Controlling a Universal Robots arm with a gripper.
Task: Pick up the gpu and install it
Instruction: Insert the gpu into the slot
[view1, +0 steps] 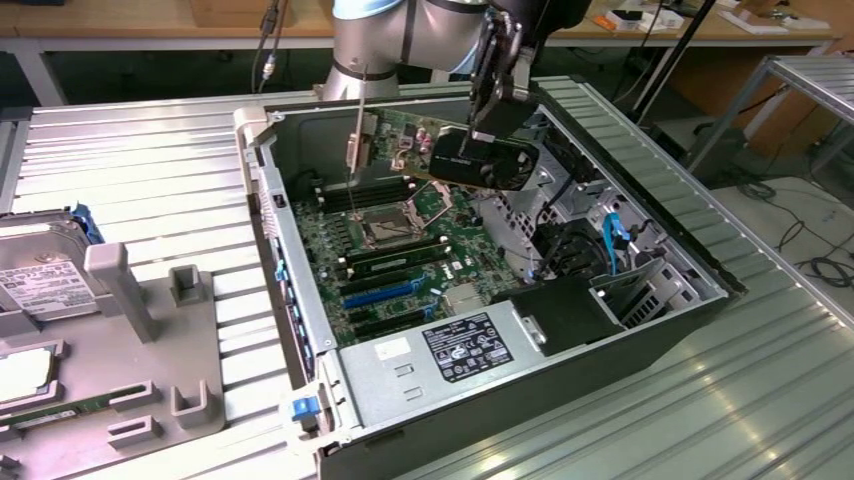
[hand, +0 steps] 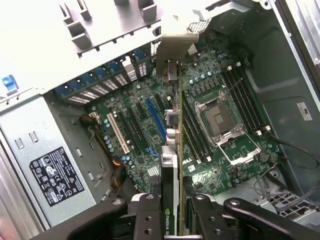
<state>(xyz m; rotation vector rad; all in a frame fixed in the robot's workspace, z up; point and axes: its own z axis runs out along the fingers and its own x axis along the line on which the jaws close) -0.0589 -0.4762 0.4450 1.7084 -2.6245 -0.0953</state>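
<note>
You have the gripper (view1: 498, 118) clamped on the gpu (view1: 487, 160), upper centre of the exterior view, held above the motherboard (view1: 447, 262) of the open case (view1: 601, 400)

gpu (view1: 481, 160), black shroud, green card, on edge, held aloft

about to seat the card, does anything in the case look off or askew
Nothing looks damaged or spilled. The gpu hangs clamped in the gripper above the motherboard, in no slot. The CPU socket sits bare, with no cooler on it.
</note>
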